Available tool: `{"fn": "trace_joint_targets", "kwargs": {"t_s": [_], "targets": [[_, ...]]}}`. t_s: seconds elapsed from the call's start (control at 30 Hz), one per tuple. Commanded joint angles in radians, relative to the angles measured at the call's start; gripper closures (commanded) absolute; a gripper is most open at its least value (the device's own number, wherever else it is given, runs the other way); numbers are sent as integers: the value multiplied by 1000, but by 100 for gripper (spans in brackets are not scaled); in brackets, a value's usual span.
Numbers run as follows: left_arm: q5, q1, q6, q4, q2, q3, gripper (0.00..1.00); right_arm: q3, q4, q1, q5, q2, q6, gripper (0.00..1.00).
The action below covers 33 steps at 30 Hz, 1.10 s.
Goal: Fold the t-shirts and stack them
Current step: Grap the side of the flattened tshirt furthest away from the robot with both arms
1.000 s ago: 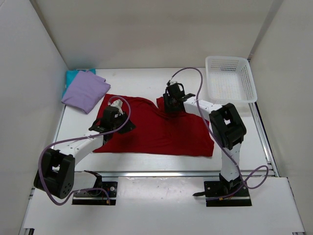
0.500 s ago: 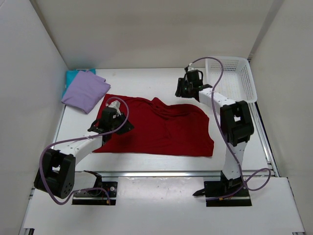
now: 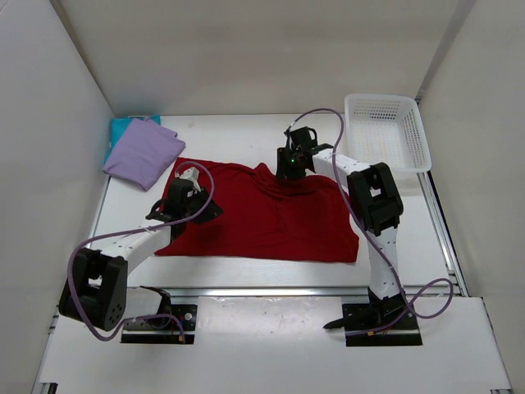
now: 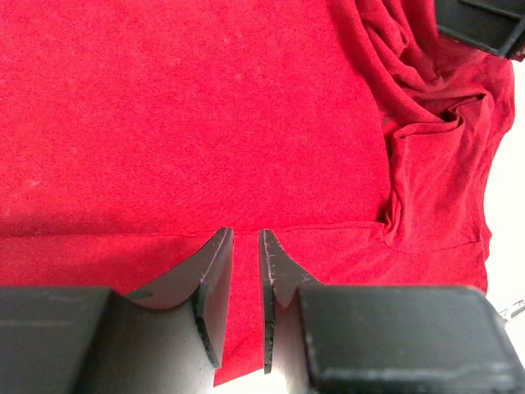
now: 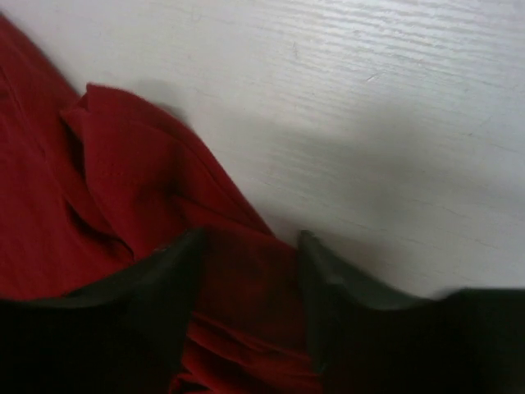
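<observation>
The red t-shirt (image 3: 271, 222) lies spread across the middle of the table, rumpled along its far edge. My left gripper (image 3: 187, 199) sits at its left part, jaws part open above the red cloth (image 4: 164, 107), which fills the left wrist view around that gripper (image 4: 246, 240). My right gripper (image 3: 289, 167) is at the shirt's far edge, open. In the right wrist view that gripper (image 5: 248, 245) straddles a fold of red cloth (image 5: 123, 164) beside bare table. The folded lavender t-shirt (image 3: 143, 153) rests on the teal t-shirt (image 3: 121, 125) at the far left.
A white lattice basket (image 3: 414, 135) stands at the far right corner of the table. White walls close in the left, back and right sides. The right arm's cable (image 3: 324, 115) loops above the far table surface.
The right gripper swung right toward the basket, then came back left to the shirt's far edge and began to close. The shirt's far edge spread out. The left gripper stayed put.
</observation>
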Motion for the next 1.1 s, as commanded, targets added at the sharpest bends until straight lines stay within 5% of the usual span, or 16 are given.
{"fn": "trace_joint_targets", "kwargs": {"t_s": [0.0,0.17,0.6,0.73,0.83,1.0,1.07], "targets": [[16,10,-9,25,4,36,70,51,-52,-12,-41,15,-1,61],[10,20,-7,18,-8,44,70,99,-32,-32,-35,34,31,100],[38,74,-33,71,2,25,70,-59,145,-66,163,-265,-33,100],[39,102,-56,93,-7,4,71,-130,143,-31,364,-273,-32,90],[33,143,-67,106,-27,-7,70,-177,145,-38,361,-274,-9,43],[53,201,-94,130,2,23,69,-160,109,-100,274,-262,19,43],[50,227,-101,137,28,45,69,-130,121,-129,213,-241,18,53]]}}
